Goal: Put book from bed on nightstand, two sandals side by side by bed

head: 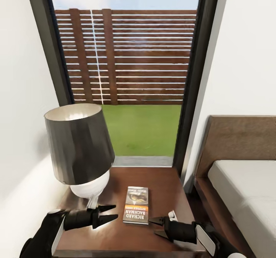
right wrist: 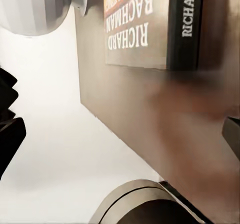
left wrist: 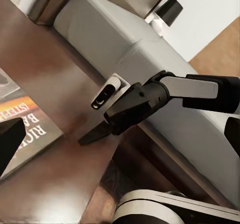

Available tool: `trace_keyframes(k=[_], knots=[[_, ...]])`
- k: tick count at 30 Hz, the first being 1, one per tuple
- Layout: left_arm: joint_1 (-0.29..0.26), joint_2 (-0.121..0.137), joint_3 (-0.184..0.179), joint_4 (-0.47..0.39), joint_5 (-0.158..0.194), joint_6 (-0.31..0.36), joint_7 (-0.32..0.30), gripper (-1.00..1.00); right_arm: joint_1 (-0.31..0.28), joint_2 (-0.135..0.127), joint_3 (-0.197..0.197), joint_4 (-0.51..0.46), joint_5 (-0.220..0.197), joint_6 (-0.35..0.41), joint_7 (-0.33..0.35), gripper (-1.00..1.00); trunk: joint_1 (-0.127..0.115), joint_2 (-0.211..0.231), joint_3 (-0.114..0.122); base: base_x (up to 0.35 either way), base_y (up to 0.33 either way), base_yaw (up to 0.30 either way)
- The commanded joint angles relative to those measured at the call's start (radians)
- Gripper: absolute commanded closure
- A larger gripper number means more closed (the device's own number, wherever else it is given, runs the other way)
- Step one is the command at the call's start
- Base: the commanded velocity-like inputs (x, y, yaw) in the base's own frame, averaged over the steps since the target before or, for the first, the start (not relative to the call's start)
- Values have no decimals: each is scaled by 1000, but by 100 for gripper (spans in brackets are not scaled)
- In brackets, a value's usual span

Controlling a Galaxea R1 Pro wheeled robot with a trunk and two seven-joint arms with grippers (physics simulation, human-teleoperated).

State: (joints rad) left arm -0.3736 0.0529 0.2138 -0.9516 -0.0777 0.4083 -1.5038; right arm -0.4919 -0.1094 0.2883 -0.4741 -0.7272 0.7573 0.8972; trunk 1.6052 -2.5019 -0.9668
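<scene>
The book (head: 136, 205) lies flat on the nightstand (head: 168, 185), cover up, just right of the lamp. My left gripper (head: 110, 213) hovers low at the book's left edge, open and holding nothing. My right gripper (head: 154, 227) is open at the book's near right corner and is also empty. The left wrist view shows the book (left wrist: 27, 129) and the right gripper (left wrist: 97, 133) over the dark top, with the bed (left wrist: 150, 49) beyond. In the right wrist view the book (right wrist: 145, 24) lies ahead on the nightstand (right wrist: 165, 124). The sandals are out of view.
A lamp (head: 78, 146) with a dark shade and white base takes up the nightstand's left half. The white wall is close on the left. A tall window (head: 130, 77) stands behind. The bed's brown headboard (head: 237, 139) and mattress (head: 245, 189) are to the right.
</scene>
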Motion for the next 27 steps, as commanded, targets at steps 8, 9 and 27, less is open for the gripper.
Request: trace_keyframes(k=[8, 9, 27], knots=[[-1, 0, 4, 1, -8, 11, -7, -100, -1, -1, 5, 0, -1, 4, -1, -100, -1, 0, -1, -64, 0, 0], [-1, 0, 4, 1, -8, 11, -7, -100, -1, -1, 5, 0, -1, 4, -1, -100, -1, 0, -1, -4, 0, 0], [-1, -1, 4, 1, -8, 11, -7, -100, 0, 0, 6, 0, -1, 4, -1, -100, -17, 23, 47, 0, 0, 0]])
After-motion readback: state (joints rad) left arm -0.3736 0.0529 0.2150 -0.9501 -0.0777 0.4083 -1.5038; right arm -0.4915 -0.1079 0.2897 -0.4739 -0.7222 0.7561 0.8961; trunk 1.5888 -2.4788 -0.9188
